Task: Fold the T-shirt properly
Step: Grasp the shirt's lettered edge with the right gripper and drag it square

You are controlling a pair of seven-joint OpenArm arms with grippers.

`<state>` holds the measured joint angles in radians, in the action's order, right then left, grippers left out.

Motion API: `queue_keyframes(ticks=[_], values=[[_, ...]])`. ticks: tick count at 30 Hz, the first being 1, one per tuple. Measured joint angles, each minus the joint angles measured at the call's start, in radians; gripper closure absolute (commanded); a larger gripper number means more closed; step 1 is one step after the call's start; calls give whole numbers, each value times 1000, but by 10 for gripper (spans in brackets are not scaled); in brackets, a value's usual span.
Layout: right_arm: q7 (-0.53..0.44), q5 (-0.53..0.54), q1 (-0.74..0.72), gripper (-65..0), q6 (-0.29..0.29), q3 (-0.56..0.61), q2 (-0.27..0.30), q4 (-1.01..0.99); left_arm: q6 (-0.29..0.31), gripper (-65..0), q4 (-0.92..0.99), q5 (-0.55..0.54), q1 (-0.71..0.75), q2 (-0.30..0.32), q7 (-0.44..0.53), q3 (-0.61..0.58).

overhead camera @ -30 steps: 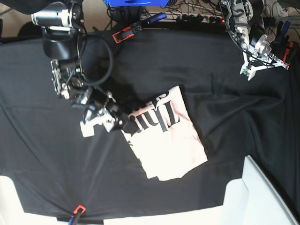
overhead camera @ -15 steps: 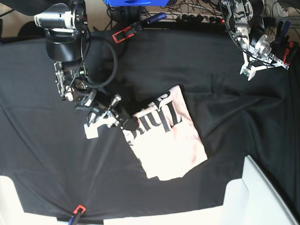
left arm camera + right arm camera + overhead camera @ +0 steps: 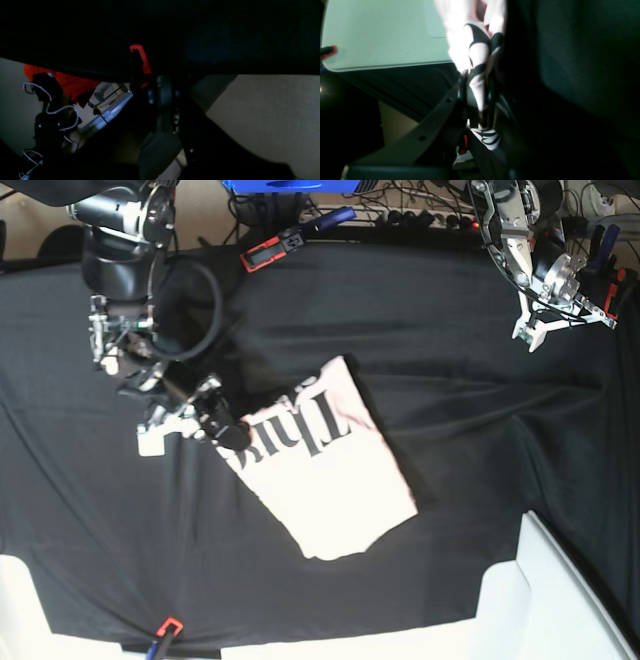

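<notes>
Black table cloth (image 3: pixel 480 410), right hand (image 3: pixel 232 436) pinching T-shirt (image 3: pixel 325 475) corner

A black table cloth (image 3: pixel 480 390) held by a red-tipped clamp (image 3: pixel 270 250).

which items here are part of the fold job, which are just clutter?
Job:
- T-shirt, folded, lettering up
- right gripper, jaws shut on the T-shirt edge
- left gripper, parked away, jaws shut

Lying about:
- black table cloth
- red-and-black clamp at far edge
- red clamp at near edge
- white bin
</notes>
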<state>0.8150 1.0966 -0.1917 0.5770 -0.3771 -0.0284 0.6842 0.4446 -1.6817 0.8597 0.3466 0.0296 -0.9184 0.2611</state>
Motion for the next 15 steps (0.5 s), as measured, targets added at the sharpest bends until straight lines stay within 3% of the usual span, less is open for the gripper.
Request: queue_keyframes(ticks=[6,15], values=[[93,18,19,-1,11,-123,9,6,0,-18,0,0,-3,1,0,0],[138,60,77,-1,45,-225,9,27,0,-18,0,1,-3,2,-1,0]])
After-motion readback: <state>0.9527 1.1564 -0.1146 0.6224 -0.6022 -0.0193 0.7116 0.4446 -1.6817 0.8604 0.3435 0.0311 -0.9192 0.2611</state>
